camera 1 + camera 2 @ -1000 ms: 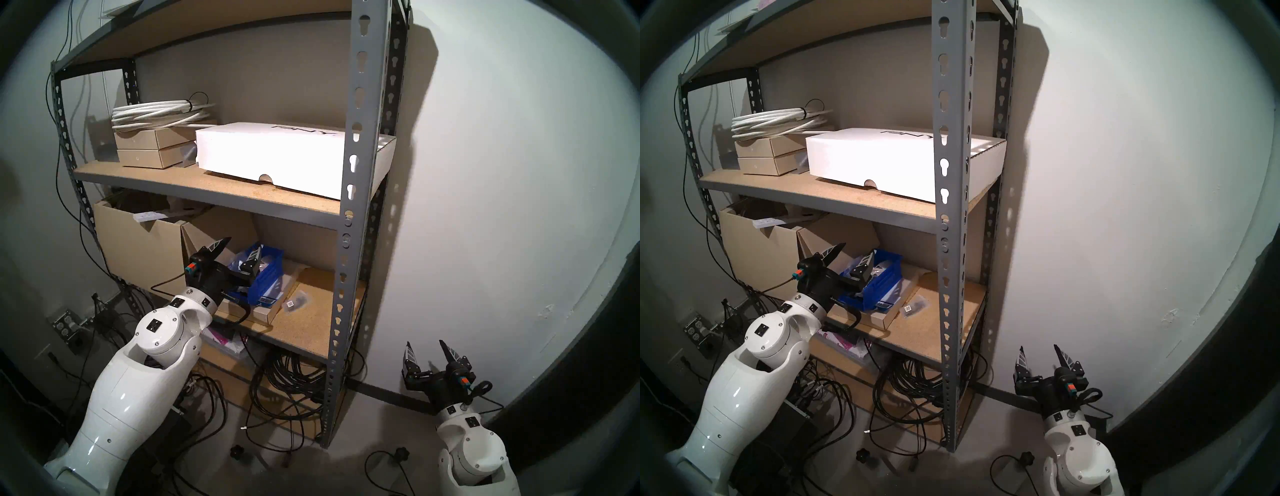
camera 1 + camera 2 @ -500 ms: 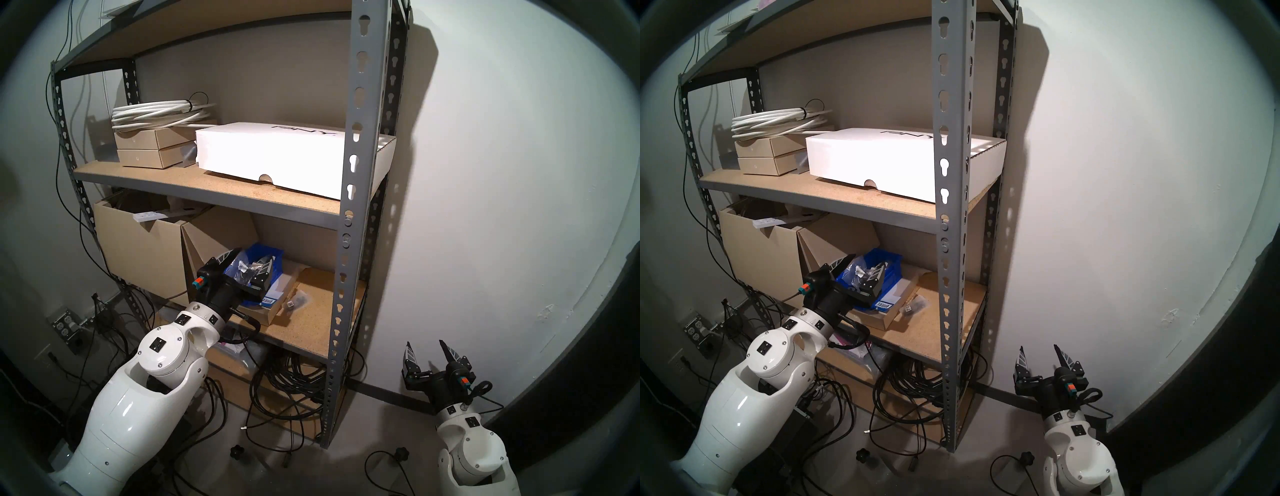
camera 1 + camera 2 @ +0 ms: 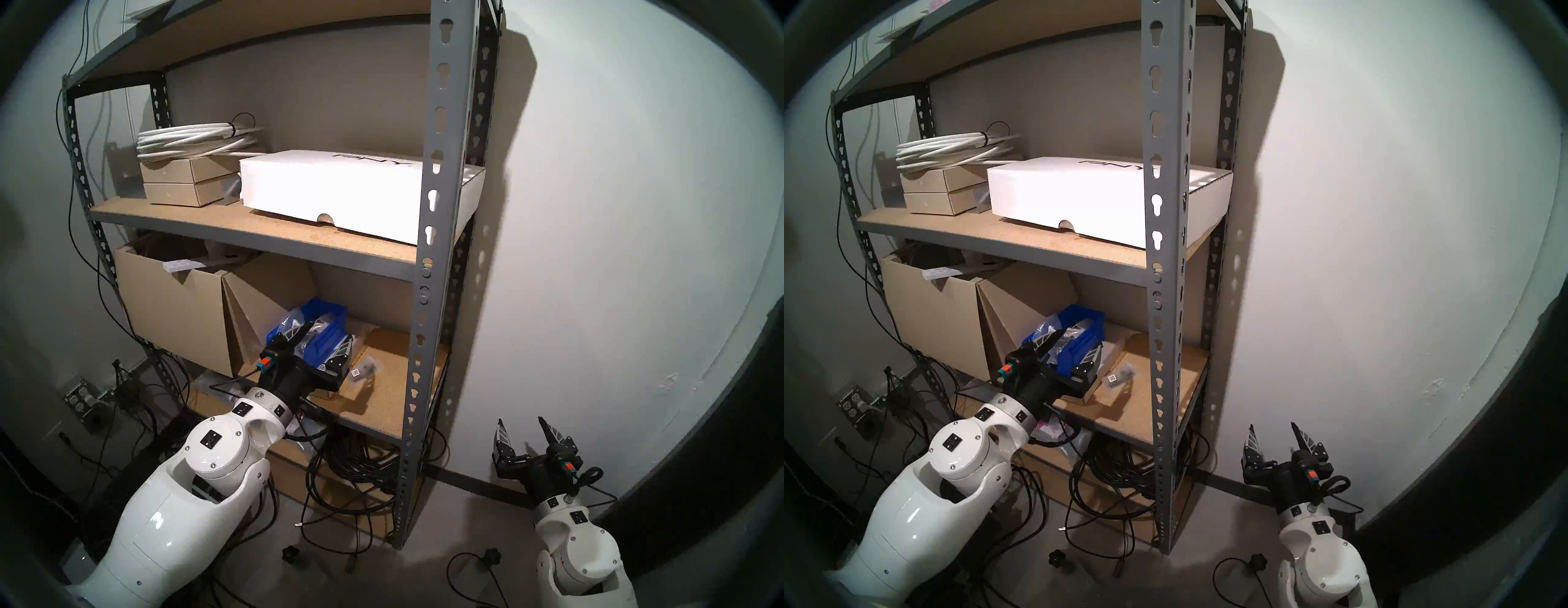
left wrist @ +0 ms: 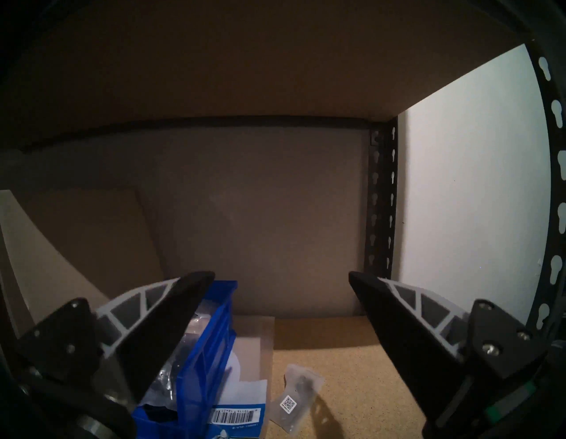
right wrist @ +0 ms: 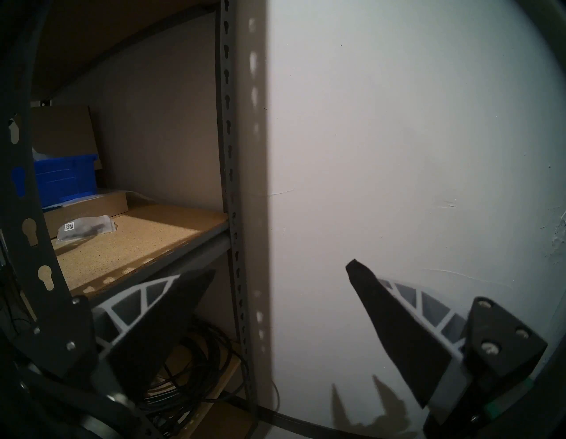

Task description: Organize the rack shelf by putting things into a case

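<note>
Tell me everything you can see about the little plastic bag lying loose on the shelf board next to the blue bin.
The small bag is clear, crinkly plastic holding dark hardware pieces, with a white square code label near one end. It lies flat on the tan particleboard shelf board, just right of the flat cardboard box that carries the blue bin; whether it touches the box is unclear. It lies below the open left gripper, which does not touch it.

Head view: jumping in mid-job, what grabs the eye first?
The bright blue bin on the lower shelf, bags already inside, with the open left gripper right in front of it. Beside it, one small clear bag lies loose on the board. Above sits a large white box.
</note>
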